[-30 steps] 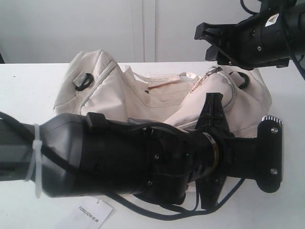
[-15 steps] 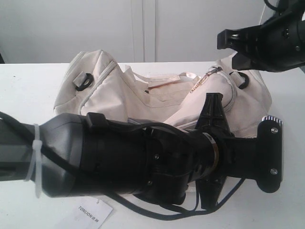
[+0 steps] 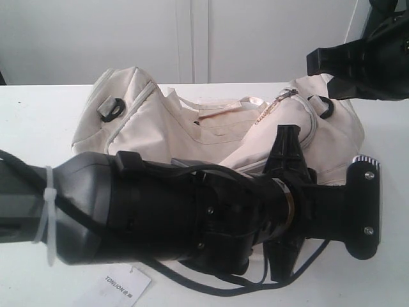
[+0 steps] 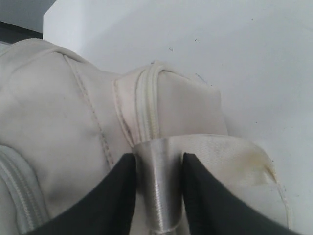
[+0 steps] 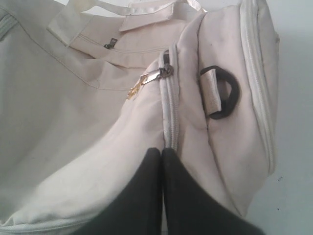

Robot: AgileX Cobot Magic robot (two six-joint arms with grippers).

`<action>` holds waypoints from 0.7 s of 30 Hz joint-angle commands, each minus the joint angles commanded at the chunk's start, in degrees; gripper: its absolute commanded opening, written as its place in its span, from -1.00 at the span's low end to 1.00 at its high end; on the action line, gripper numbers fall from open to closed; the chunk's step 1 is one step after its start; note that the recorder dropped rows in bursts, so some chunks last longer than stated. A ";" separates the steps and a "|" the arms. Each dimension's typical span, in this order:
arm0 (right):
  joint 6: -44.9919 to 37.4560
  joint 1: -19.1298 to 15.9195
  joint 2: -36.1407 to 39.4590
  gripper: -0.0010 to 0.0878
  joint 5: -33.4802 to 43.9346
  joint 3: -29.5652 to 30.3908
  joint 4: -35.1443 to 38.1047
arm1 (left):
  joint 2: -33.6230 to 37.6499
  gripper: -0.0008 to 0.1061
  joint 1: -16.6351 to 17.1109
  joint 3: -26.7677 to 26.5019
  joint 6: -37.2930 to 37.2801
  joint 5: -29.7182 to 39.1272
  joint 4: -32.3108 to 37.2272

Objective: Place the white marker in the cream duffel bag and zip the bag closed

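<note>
The cream duffel bag [image 3: 166, 128] lies on the white table. The left wrist view has my left gripper [image 4: 157, 164] shut on a shiny grey piece. In the exterior view the left arm [image 3: 192, 217] covers the bag's front and hides its own fingertips. My right gripper [image 3: 313, 62] hovers above the bag's right end, its fingers [image 5: 146, 196] pressed together on nothing. Below it I see the gold zip pull [image 5: 146, 81], a closed stretch of zip [image 5: 169, 117] and a black end ring [image 5: 225, 93]. The white marker is not in view.
A white paper hang tag [image 3: 121, 284] lies on the table [image 3: 38, 115] near the front edge, under the left arm. A pale wall with cabinet doors [image 3: 192, 38] stands behind the table.
My right gripper has drawn off to the right and a little higher, away from the bag's zip pull. The left arm and the bag have stayed put.
</note>
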 joint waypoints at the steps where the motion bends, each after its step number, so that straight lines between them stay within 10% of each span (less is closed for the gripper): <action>1: 0.00 0.00 0.00 -0.98 0.00 0.00 0.00 | -0.26 -0.09 0.00 0.00 0.00 0.00 0.00; 21: 0.00 0.00 0.00 -0.98 -0.36 0.00 0.27 | -12.92 -0.06 -0.35 0.00 0.00 17.76 -29.91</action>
